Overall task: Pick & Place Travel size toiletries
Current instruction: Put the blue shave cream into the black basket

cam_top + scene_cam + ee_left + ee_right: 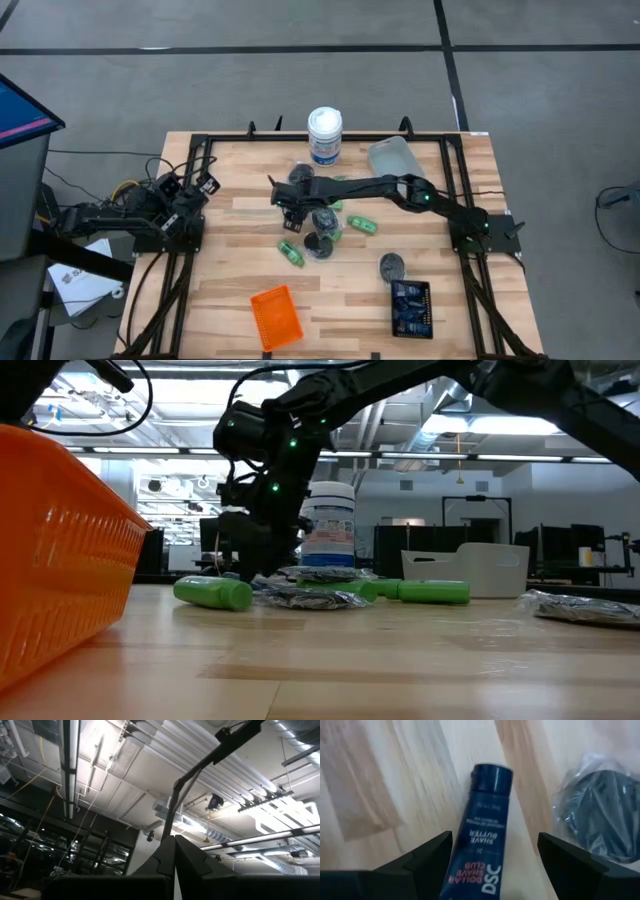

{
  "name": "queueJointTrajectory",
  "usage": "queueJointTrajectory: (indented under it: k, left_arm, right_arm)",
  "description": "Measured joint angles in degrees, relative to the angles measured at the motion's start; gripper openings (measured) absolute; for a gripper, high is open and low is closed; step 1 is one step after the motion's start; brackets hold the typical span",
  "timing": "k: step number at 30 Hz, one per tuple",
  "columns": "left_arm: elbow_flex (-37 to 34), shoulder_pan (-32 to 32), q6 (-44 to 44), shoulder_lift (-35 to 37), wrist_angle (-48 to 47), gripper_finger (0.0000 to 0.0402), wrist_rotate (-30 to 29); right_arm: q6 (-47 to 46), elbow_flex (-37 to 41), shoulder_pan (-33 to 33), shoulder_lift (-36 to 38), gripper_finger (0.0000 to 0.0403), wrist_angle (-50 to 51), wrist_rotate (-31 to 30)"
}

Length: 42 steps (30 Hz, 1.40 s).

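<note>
The right gripper (495,857) is held wide open directly over a dark blue shave butter tube (484,840), which lies flat on the table (230,270), just in front of the white canister (324,135). A wrapped dark puck (605,815) lies just beside the tube. The left gripper (205,187) is kept closed at the table's left edge.

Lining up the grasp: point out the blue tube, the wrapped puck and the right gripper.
blue tube (487,832), right wrist view, label.
wrapped puck (602,812), right wrist view, dark face.
right gripper (495,855), right wrist view, between open fingertips.

dark blue tube (487,840): "dollar shave club", "dsc", "shave butter"; other labels unreadable.
</note>
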State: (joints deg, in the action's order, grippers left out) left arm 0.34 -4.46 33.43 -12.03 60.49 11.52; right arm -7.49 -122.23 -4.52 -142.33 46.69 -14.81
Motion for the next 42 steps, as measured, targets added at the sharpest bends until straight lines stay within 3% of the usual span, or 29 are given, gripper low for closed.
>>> queueJointTrajectory:
  k: [18, 21, 31, 36, 42]
  left_arm:
    - [0.0, -0.01, 0.04, 0.0, 0.48, 0.0001, 1.88]
    - [0.01, -0.01, 0.04, 0.0, 0.48, 0.0001, 1.88]
    - [0.01, -0.01, 0.09, 0.0, 0.48, 0.0001, 1.88]
    - [0.0, -0.01, 0.09, 0.0, 0.5, 0.0001, 1.88]
    - [0.0, 0.0, 0.11, 0.0, 0.55, 0.0001, 1.88]
  right_arm:
    - [-1.09, 1.28, -1.87, -0.86, 0.0276, 1.14, 6.21]
    - [-1.09, 1.27, -1.99, -0.97, 0.0248, 1.32, 7.8]
    - [0.43, 1.29, -2.22, -0.81, 0.0088, 0.82, 8.96]
    - [2.95, 1.45, -1.84, 0.06, 0.006, 1.06, 8.78]
    - [3.61, 1.65, -1.34, 5.3, 0.0054, 5.02, 8.81]
